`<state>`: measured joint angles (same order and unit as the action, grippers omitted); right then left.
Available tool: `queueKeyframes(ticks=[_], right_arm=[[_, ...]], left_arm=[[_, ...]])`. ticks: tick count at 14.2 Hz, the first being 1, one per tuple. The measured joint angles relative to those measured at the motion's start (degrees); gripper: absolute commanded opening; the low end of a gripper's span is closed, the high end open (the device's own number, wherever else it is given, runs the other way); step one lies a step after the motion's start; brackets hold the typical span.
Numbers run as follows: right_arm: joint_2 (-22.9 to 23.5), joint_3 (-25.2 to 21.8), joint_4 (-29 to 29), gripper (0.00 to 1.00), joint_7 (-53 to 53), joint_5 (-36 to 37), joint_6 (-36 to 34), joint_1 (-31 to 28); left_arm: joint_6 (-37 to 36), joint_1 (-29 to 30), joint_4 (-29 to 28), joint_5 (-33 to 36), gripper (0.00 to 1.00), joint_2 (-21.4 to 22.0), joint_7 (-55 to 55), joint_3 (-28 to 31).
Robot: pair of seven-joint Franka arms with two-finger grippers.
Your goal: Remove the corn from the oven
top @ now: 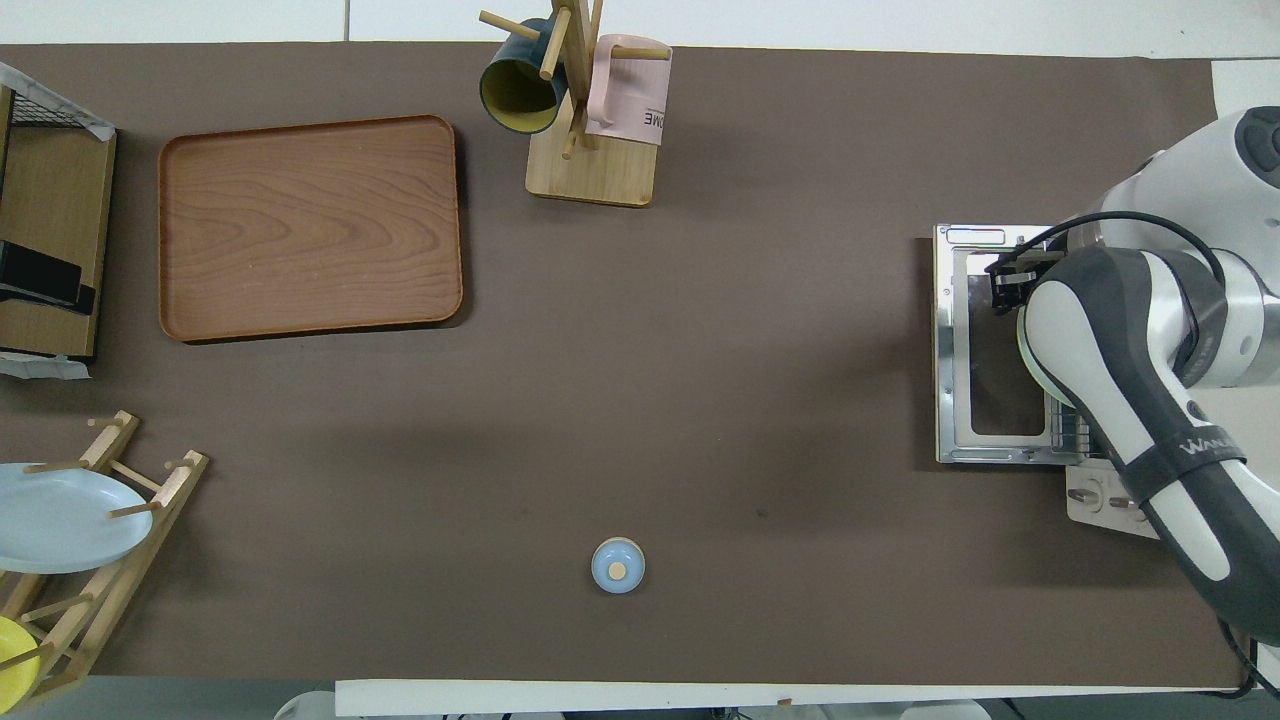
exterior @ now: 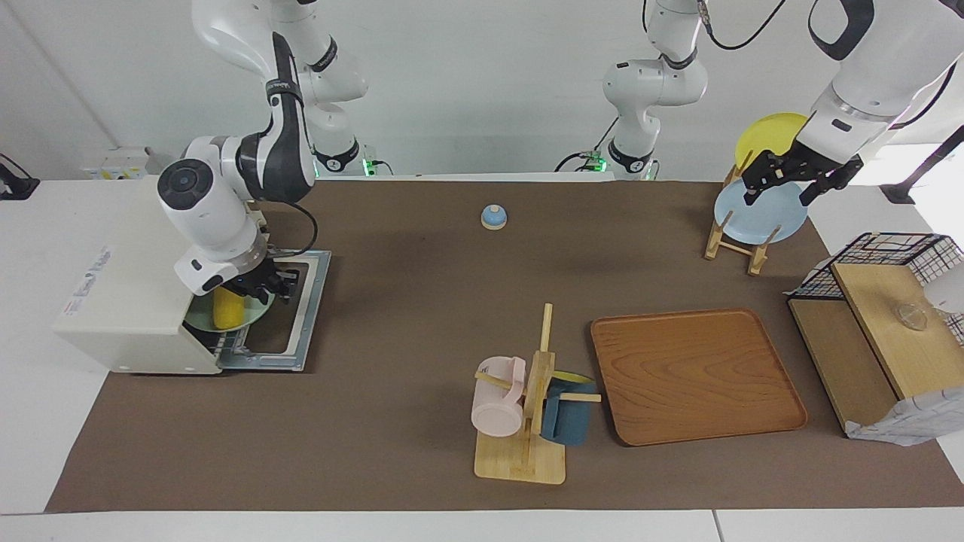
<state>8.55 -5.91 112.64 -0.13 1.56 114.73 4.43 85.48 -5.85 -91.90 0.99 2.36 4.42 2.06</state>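
Oven (exterior: pixel 128 301) door lies open, corn (exterior: pixel 227 307) inside on a plate (exterior: pixel 197 322); right gripper (exterior: pixel 265 286) over it, grip unclear; left gripper (exterior: pixel 791 181) waits spread, empty.

Oven (exterior: pixel 128 301) door down; corn (exterior: pixel 227 309) on plate (exterior: pixel 248 322); right gripper (exterior: pixel 260 290) above.

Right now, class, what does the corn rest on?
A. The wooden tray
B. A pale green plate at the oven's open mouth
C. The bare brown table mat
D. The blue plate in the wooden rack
B: in the facing view the corn lies on a pale green plate at the open front of the oven, just under the right gripper.
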Motion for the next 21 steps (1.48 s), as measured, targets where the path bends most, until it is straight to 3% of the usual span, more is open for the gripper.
queueKeyframes(ticks=[2,5,6,10,13,15,18,21], right_arm=[[-0.2,0.0,2.1,0.36,-1.2,0.0,2.0,-0.3],[-0.7,0.0,4.8,0.06,-2.9,2.1,4.6,-0.9],[-0.7,0.0,5.0,0.0,-3.1,3.5,4.6,-0.9],[-1.7,0.4,3.0,0.0,-3.1,8.5,0.4,2.2],[-0.6,1.0,-5.2,0.0,6.5,7.3,-7.5,11.2],[3.2,1.5,-15.1,0.0,19.1,3.6,-13.8,20.5],[14.5,2.0,-31.0,0.0,35.2,1.0,-18.2,31.6],[25.7,4.5,-40.7,0.0,46.0,-1.1,-12.1,35.5]], left_arm=[[-0.2,-0.1,0.0,0.0,1.0,0.0,0.0,-0.1],[-0.3,-0.1,0.0,0.0,1.0,0.0,0.0,-0.1],[-0.5,-0.1,0.0,0.0,1.0,0.0,0.0,-0.1],[-4.9,0.1,0.0,0.0,1.0,0.3,0.0,0.0],[-5.4,0.2,0.0,0.0,1.0,0.6,0.0,0.0],[-5.4,0.2,0.0,0.0,1.0,0.6,0.0,0.0],[-5.4,0.3,0.0,0.0,1.0,0.6,0.0,0.1],[-5.4,0.9,0.0,0.0,1.0,0.6,0.0,0.2]])
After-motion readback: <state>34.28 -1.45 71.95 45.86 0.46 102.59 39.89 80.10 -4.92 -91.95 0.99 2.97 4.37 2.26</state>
